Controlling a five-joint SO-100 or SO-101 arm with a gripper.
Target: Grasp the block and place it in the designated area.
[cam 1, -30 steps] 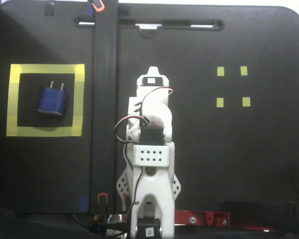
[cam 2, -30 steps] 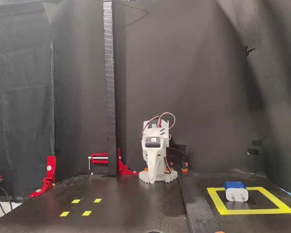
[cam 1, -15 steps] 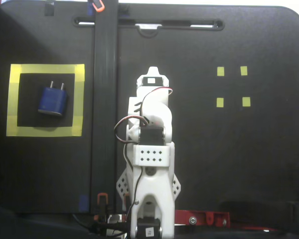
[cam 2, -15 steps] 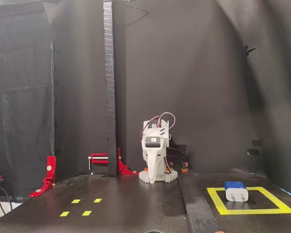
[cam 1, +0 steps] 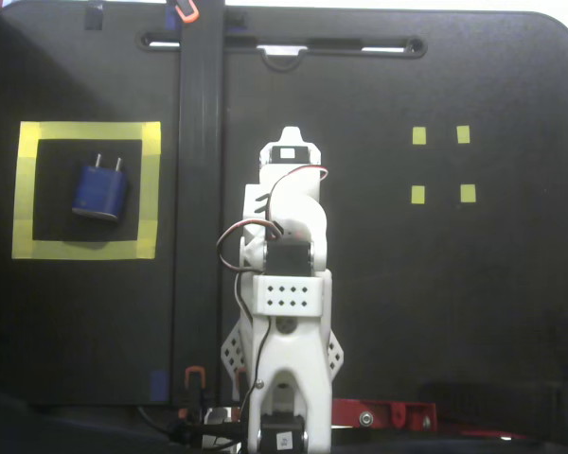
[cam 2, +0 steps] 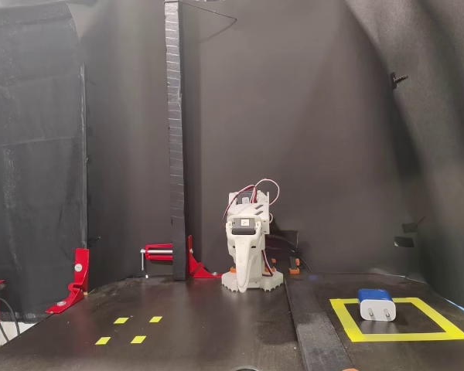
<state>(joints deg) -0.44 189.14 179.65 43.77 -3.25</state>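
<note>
The block [cam 1: 101, 190] is lying flat inside the designated area [cam 1: 85, 249] at left — rigid, light, smooth-sided, probably best pinched across its flanks — fingers' spread: cannot tell.

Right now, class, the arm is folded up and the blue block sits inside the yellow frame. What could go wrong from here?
1. The block lies inside the designated area, so another grasp might drag it out.
2. It sits toward one side of the frame, close to the tape; a nudge could push it onto the tape.
3. The dark strip lies between the arm and the frame, so a sweep across might hit it.
</note>
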